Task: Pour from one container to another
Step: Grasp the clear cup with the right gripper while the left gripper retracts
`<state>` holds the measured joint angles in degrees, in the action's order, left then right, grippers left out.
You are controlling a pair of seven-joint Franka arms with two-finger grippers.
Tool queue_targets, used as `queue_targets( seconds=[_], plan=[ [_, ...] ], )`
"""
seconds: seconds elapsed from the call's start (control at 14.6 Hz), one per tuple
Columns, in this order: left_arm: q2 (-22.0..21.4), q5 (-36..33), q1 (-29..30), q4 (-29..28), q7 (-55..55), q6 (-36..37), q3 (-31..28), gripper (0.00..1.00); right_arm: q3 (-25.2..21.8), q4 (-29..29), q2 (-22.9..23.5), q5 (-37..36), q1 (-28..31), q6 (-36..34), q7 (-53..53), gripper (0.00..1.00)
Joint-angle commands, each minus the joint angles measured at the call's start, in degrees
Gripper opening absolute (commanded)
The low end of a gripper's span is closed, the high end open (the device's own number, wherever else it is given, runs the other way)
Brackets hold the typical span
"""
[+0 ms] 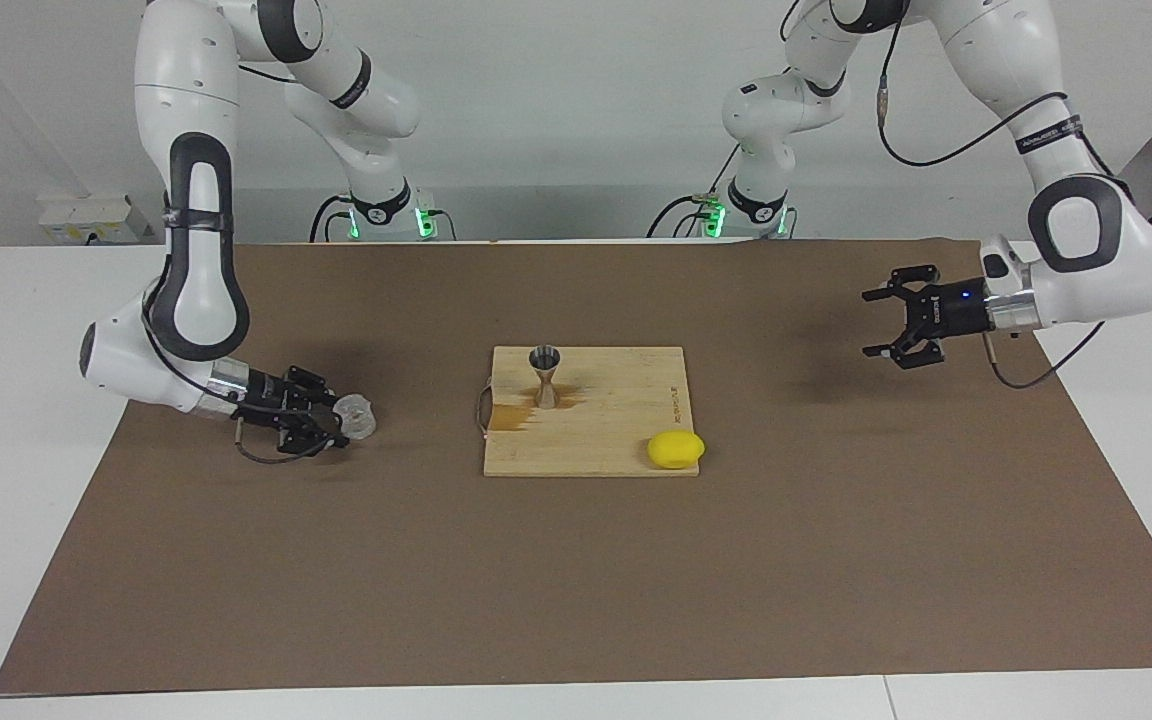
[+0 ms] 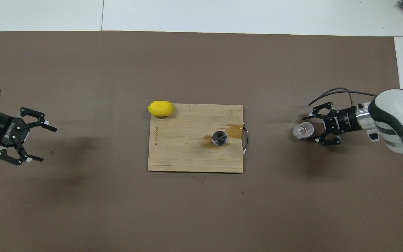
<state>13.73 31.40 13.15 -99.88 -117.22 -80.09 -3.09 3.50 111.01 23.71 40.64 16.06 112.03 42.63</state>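
The right gripper (image 1: 341, 424) (image 2: 311, 130) is sitting low on the brown mat (image 1: 576, 580) (image 2: 201, 210) at the right arm's end, its jaws closing around the small clear textured cup (image 1: 356, 417) (image 2: 303, 130) — the cup is resting on the mat. The silver hourglass-shaped metal jigger (image 1: 545, 375) (image 2: 219, 138) is standing upright on the wooden cutting board (image 1: 626, 425) (image 2: 187, 154), beside an amber stain. A yellow lemon (image 1: 676, 449) (image 2: 160, 108) is lying at the board's corner. The left gripper (image 1: 881, 323) (image 2: 42, 143) is hovering with jaws spread — over the mat's left-arm end.

We cannot tell whether the right gripper (image 1: 341, 428) touches the cup (image 1: 356, 417) or what the cup holds. The overhead view's edge cuts off the left arm just past its gripper (image 2: 37, 143).
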Motion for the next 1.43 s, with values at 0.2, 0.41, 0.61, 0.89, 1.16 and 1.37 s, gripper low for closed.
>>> queue_targets(
  seconds=[0.2, 0.41, 0.61, 0.89, 1.16, 1.37],
  plan=[
    [-0.9, -7.4, -0.6, 10.0, 13.8, 4.2, 0.1, 1.00, 0.5, 0.5, -0.9, 1.2, -1.7, 2.1, -4.0, 0.76],
    [-1.3, -11.2, -0.1, 13.2, 20.6, 4.6, 0.2, 1.00, 0.5, 0.6, -0.9, 1.2, -1.7, 2.1, -4.0, 0.76],
    [-1.3, -14.9, 0.1, 13.6, 28.2, 4.6, -0.1, 1.00, 0.5, 0.7, -0.9, 1.3, -1.7, 1.3, -4.0, 0.71],
    [-6.9, -20.7, -1.6, 15.8, 43.8, 3.9, 1.0, 1.00, 0.5, 0.6, -1.1, 1.4, -1.7, 0.6, -3.6, 0.60],
    [-11.8, -26.5, -5.3, 15.5, 58.6, 4.7, 1.3, 1.00, 0.5, 0.6, -1.3, 2.1, -1.7, 0.5, -3.2, 0.12],
    [-14.5, -26.9, -6.7, 15.0, 75.6, 6.1, 1.4, 1.00, 0.6, 0.6, -2.4, 2.1, -1.8, 0.4, -0.7, 0.00]
  ],
)
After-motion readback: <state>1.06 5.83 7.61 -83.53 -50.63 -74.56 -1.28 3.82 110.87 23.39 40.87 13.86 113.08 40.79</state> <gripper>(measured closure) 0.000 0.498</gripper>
